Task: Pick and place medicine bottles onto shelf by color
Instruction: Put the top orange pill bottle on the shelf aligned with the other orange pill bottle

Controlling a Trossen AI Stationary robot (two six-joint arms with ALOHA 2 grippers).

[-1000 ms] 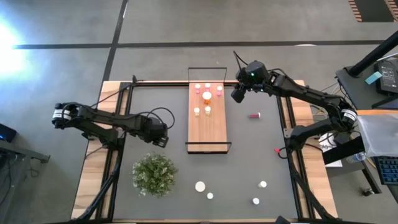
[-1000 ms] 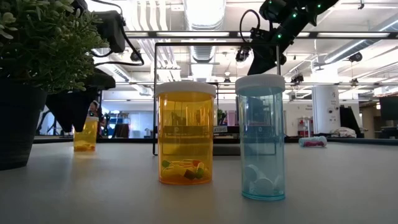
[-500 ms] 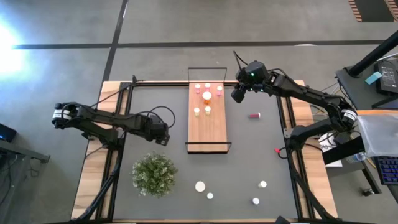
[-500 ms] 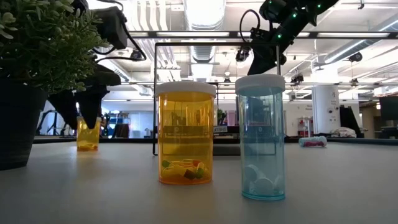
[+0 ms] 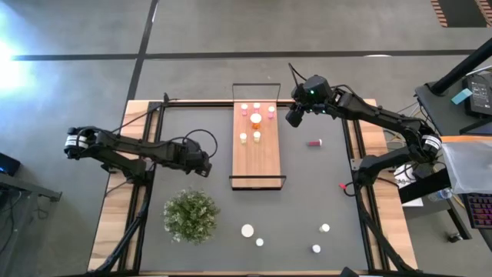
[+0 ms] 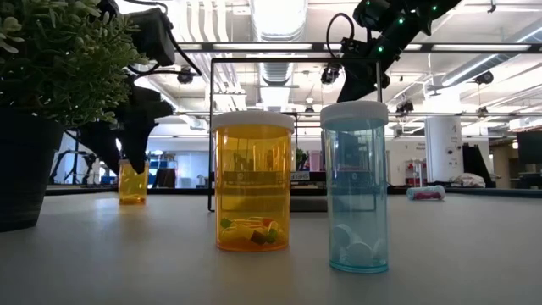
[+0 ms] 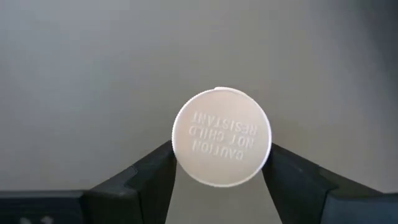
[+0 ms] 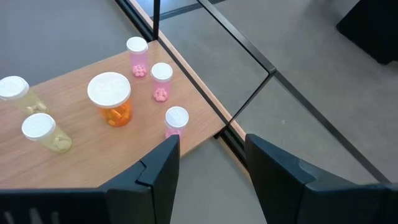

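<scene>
A: What is the left gripper [image 7: 221,171] doing?
B: It is squeezing an orange bottle [image 6: 132,182] by its white cap [image 7: 221,137], just left of the shelf [image 5: 258,158].
A: And next?
B: I think it is needing to carry it over by the big orange one [image 8: 111,99].
A: The right gripper [image 8: 211,163]?
B: It is waiting partly open beside the shelf's far end.

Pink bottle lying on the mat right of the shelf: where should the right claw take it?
Grip the pink bottle across mid-body, right claw coming straight down: it lies on its side, alone on the mat, both long flanks clear.
</scene>
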